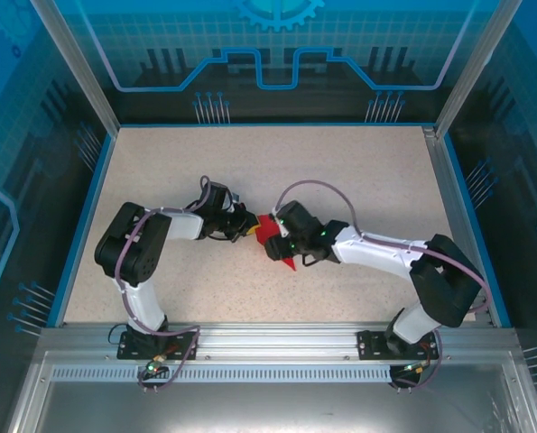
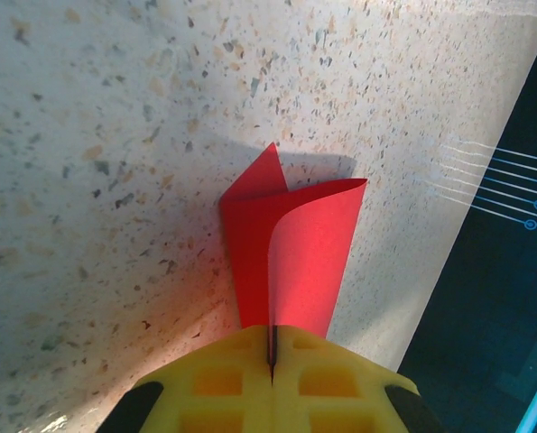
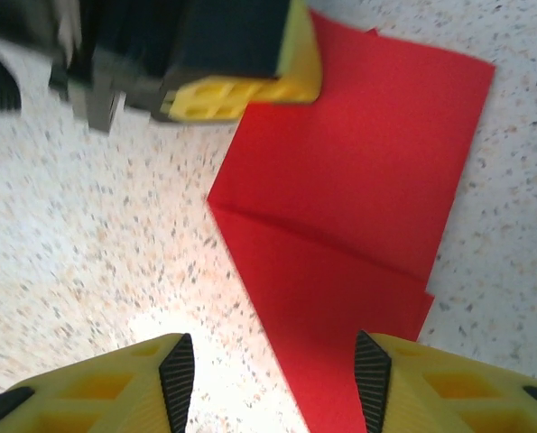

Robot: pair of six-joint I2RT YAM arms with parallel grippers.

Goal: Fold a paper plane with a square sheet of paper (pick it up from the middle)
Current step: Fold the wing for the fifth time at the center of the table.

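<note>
The square sheet of paper (image 1: 270, 233) is bright red and folded, with a diagonal crease, and sits mid-table between the two arms. In the left wrist view its layers (image 2: 291, 244) stick out from my left gripper (image 2: 273, 347), which is shut on its near edge. My left gripper (image 1: 253, 225) meets the paper from the left. My right gripper (image 3: 274, 379) hovers open over the paper (image 3: 358, 180); one yellow finger (image 3: 403, 383) is above the red sheet, the other above bare table. My right gripper (image 1: 282, 245) covers part of the paper from above.
The speckled table (image 1: 340, 180) is ringed by a blue border and dark blue printed walls. The left gripper's yellow finger (image 3: 241, 90) shows at the top of the right wrist view, touching the paper's upper edge. A dark printed wall stands past the table's edge (image 2: 485, 271).
</note>
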